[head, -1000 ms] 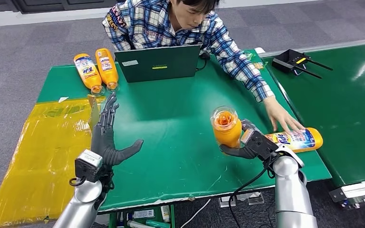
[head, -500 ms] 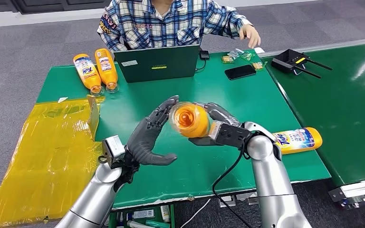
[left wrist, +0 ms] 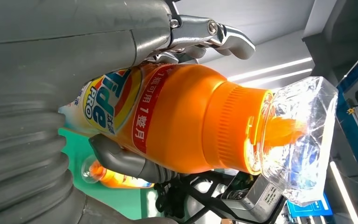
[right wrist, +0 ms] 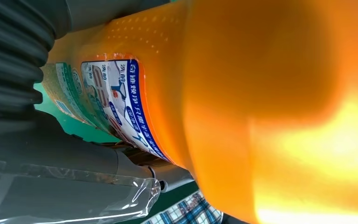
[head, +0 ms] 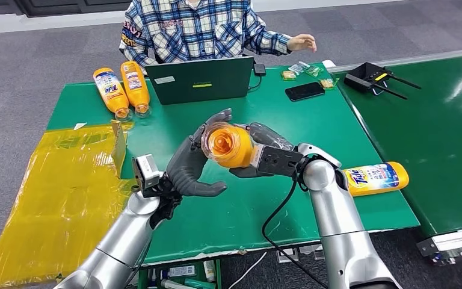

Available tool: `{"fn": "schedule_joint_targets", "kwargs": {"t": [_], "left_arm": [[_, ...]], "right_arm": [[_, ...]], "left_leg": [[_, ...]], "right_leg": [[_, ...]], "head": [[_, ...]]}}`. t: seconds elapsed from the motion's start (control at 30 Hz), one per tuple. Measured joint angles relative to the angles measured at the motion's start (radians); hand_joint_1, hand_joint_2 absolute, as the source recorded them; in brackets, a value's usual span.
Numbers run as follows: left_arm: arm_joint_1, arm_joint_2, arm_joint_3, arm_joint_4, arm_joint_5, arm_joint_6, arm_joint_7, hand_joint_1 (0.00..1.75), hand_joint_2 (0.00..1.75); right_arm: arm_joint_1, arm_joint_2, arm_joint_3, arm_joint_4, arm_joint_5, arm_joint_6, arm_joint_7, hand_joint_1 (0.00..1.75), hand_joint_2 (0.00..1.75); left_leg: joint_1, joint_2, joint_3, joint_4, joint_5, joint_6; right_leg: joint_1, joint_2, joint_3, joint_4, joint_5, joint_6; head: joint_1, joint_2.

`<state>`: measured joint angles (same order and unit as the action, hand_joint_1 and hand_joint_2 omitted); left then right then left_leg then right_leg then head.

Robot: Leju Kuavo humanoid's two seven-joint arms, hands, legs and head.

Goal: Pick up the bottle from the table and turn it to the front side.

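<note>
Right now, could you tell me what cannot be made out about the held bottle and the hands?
- Bottle base: head view, hidden behind its own cap end and the right hand.
- Left hand contact: head view, fingers beside the bottle; whether they press it is unclear.
- Back label: right wrist view, print too small.

The orange bottle [head: 227, 145] was off the green table, held in the air above its middle with its clear cap pointing up toward the head camera. In the left wrist view the bottle [left wrist: 177, 123] showed a label with a round logo and a red band; in the right wrist view the bottle [right wrist: 242, 102] showed a blue-edged printed label.
</note>
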<state>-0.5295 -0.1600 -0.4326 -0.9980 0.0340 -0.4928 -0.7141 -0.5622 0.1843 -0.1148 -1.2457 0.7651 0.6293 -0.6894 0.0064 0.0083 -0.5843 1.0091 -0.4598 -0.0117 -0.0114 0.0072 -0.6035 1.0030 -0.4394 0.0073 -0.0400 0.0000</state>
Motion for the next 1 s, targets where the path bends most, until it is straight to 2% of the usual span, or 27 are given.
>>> {"fn": "schedule_joint_targets", "kwargs": {"t": [0.1, 0.13, 0.23, 0.27, 0.5, 0.93, 1.0], "left_arm": [[-0.001, -0.003, 0.0, 0.005, 0.0, 0.015, 0.0, 0.0, 1.75], [-0.001, -0.003, 0.0, 0.006, 0.0, 0.022, 0.0, 0.29, 1.75], [0.0, -0.006, 0.0, 0.008, -0.003, 0.045, 0.0, 1.6, 1.75], [0.0, -0.006, 0.0, 0.008, -0.005, 0.054, 0.001, 1.75, 1.75], [0.003, -0.012, 0.0, -0.002, -0.02, 0.095, 0.004, 1.75, 1.75], [0.005, -0.012, 0.0, -0.009, -0.02, 0.104, 0.005, 1.75, 1.75], [0.005, -0.012, 0.0, -0.009, -0.02, 0.106, 0.005, 1.75, 1.75]], "right_arm": [[-0.001, 0.0, 0.0, 0.007, 0.007, 0.0, 0.0, 1.75, 1.75], [-0.001, 0.0, 0.0, 0.009, 0.008, 0.0, 0.0, 1.75, 1.75], [-0.001, 0.0, 0.0, 0.016, 0.008, -0.001, 0.0, 1.75, 1.75], [-0.001, 0.0, 0.0, 0.018, 0.007, -0.001, 0.0, 1.75, 1.75], [0.004, 0.0, 0.002, 0.027, 0.006, -0.002, -0.001, 1.75, 1.75], [0.004, 0.0, 0.004, 0.027, 0.005, -0.002, -0.001, 1.75, 1.75], [0.004, 0.0, 0.004, 0.027, 0.005, -0.003, -0.001, 0.89, 1.75]], "left_leg": [[0.0, 0.0, 0.0, 0.0, 0.0, 0.0], [0.0, 0.0, 0.0, 0.0, 0.0, 0.0], [0.0, 0.0, 0.0, 0.0, 0.0, 0.0], [0.0, 0.0, 0.0, 0.0, 0.0, 0.0], [0.0, 0.0, 0.0, 0.0, 0.0, 0.0], [0.0, 0.0, 0.0, 0.0, 0.0, 0.0], [0.0, 0.0, 0.0, 0.0, 0.0, 0.0]], "right_leg": [[0.0, 0.0, 0.0, 0.0, 0.0, 0.0], [0.0, 0.0, 0.0, 0.0, 0.0, 0.0], [0.0, 0.0, 0.0, 0.0, 0.0, 0.0], [0.0, 0.0, 0.0, 0.0, 0.0, 0.0], [0.0, 0.0, 0.0, 0.0, 0.0, 0.0], [0.0, 0.0, 0.0, 0.0, 0.0, 0.0], [0.0, 0.0, 0.0, 0.0, 0.0, 0.0]], "head": [[0.0, 0.0], [0.0, 0.0], [0.0, 0.0], [0.0, 0.0], [0.0, 0.0], [0.0, 0.0], [0.0, 0.0]]}}
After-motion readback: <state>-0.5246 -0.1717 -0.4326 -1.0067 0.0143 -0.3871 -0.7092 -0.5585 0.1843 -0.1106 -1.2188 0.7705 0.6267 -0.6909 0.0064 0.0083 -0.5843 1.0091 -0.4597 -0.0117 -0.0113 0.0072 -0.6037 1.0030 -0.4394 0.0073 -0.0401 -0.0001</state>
